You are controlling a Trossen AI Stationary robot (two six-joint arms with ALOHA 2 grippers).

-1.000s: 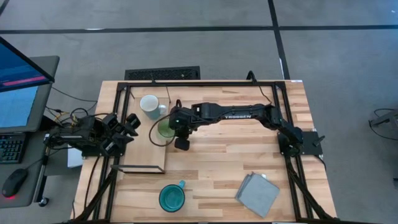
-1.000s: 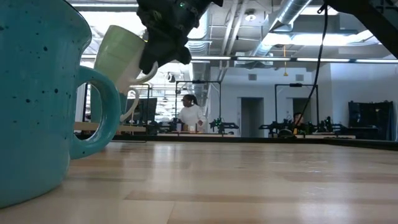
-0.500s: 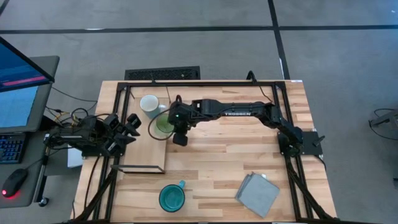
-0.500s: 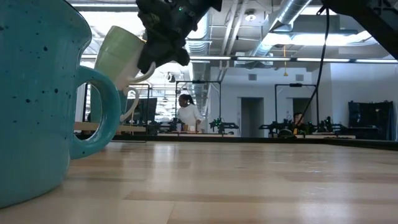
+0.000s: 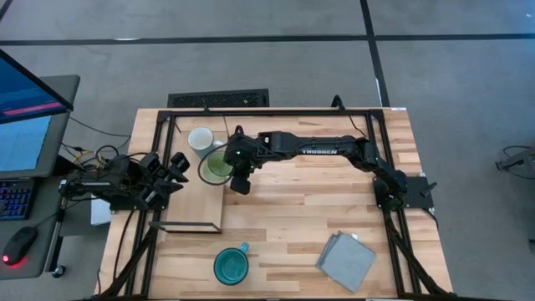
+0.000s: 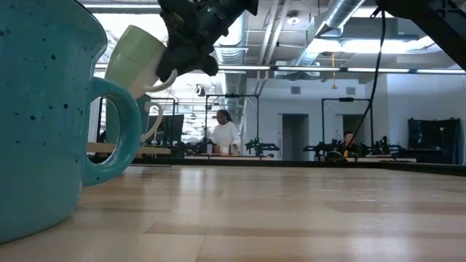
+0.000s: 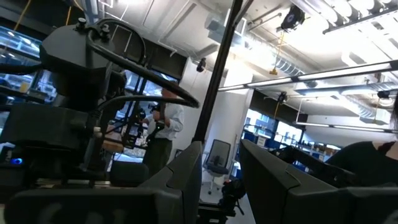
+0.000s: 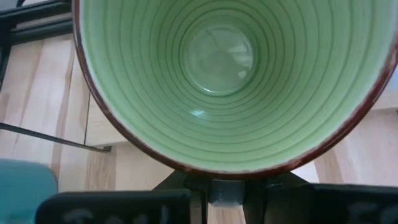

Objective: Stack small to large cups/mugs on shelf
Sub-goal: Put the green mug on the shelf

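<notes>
My right gripper [image 5: 231, 166] is shut on the small light-green mug [image 5: 216, 167], which hangs tilted in the air over the far right corner of the shelf [image 5: 192, 207]. The right wrist view looks straight into that mug [image 8: 224, 74]. The white mug [image 5: 201, 140] stands upright on the shelf near its far end. The teal-blue mug [image 5: 231, 266] stands on its base near the table's front edge and fills the low view's left side [image 6: 44, 124]. My left gripper [image 5: 175, 165] is open and waits at the table's left edge. My right gripper holds the green mug on its handle side, just under the rim [image 8: 224, 173]; the rim hides the fingertips. It slants down from the table's right. The mug hangs clear, tilted with its mouth up toward the gripper, and its handle [image 6: 166, 78] shows beside the fingers.
A grey folded cloth [image 5: 346, 261] lies at the front right. A black metal frame [image 5: 276, 111] runs along the table's edges. The table's middle and right show bare planks [image 5: 318, 201].
My right gripper has tipped upward a little, still shut. The green mug has swung slightly up and toward the white mug, and stays tilted and clear of the shelf.
</notes>
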